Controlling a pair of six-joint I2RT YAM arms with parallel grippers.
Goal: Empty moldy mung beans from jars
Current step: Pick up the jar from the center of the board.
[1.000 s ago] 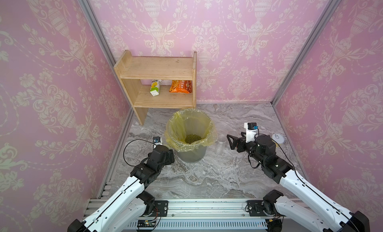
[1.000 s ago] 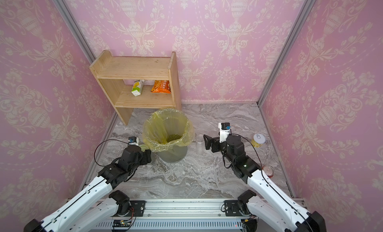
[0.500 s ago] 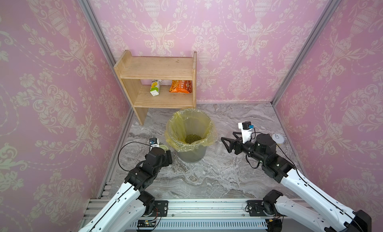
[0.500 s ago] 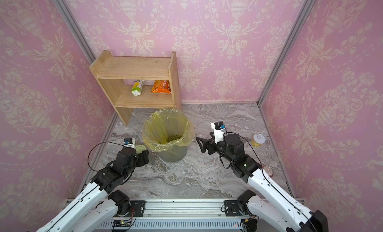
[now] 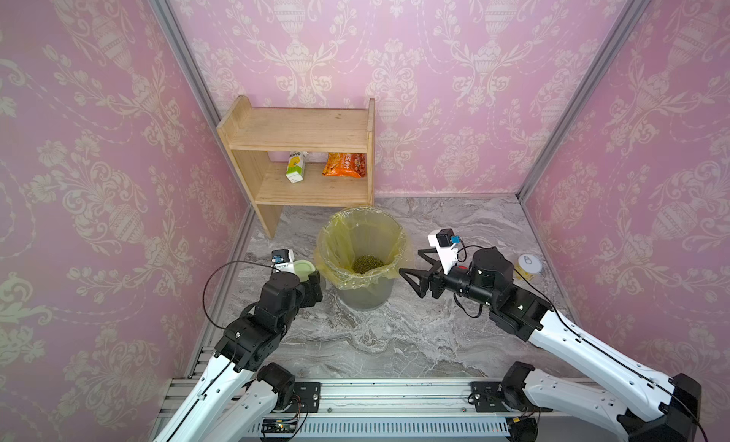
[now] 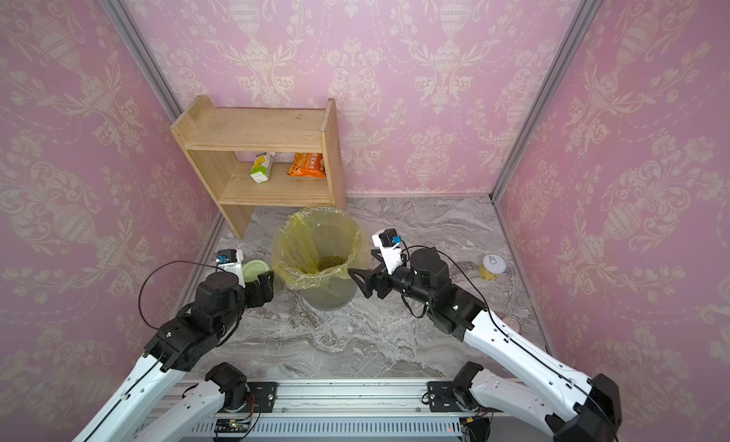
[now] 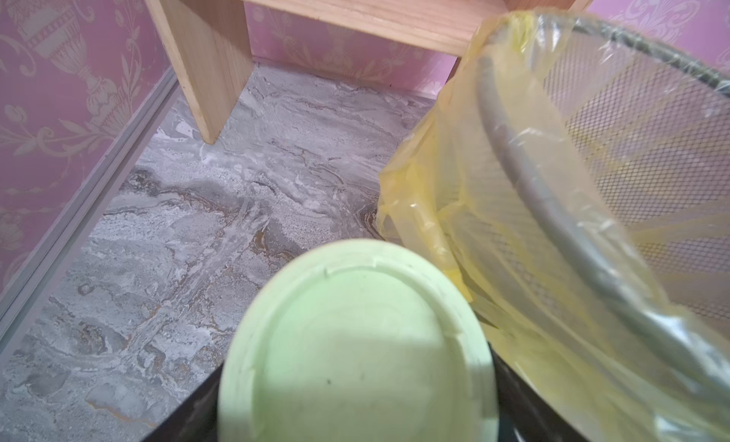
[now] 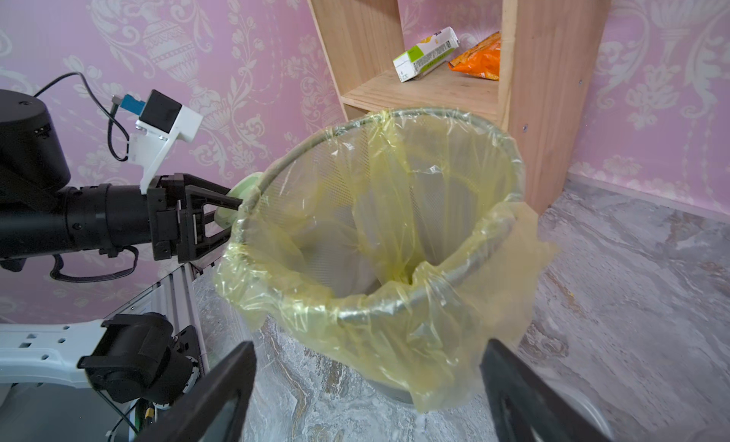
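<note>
Standing mid-way on the marbled top point(image 5: 375, 341): one mesh bin point(image 5: 365, 297), upright, lined with a yellow bag point(image 5: 335, 242) folded over its rim. All places below are given from this bin.

- Mung beans point(image 5: 367, 264): a dark green heap at the bottom of the bin, seen in both top views.
- Jar point(image 5: 304, 268): pale green lid on and facing up, just beside the bin on its left, close to the bag's overhang. Its clear body is mostly hidden, but it is held up clear of the top.
- Left gripper point(image 5: 312, 280): left of the bin, jaws partly closed around the jar just under its lid point(image 7: 355, 353), one black finger on either side.
- Right gripper point(image 5: 411, 262): right of the bin, pointing at its rim, jaws spread wide with nothing between them.
- Tin point(image 5: 527, 266): yellow with a white pull-tab top, upright, well to the right of the bin.
- Shelf point(image 5: 300, 129): wooden, behind the bin against the back wall. Its lower board carries a carton point(image 5: 297, 167) and an orange snack bag point(image 5: 344, 165), side by side.
</note>
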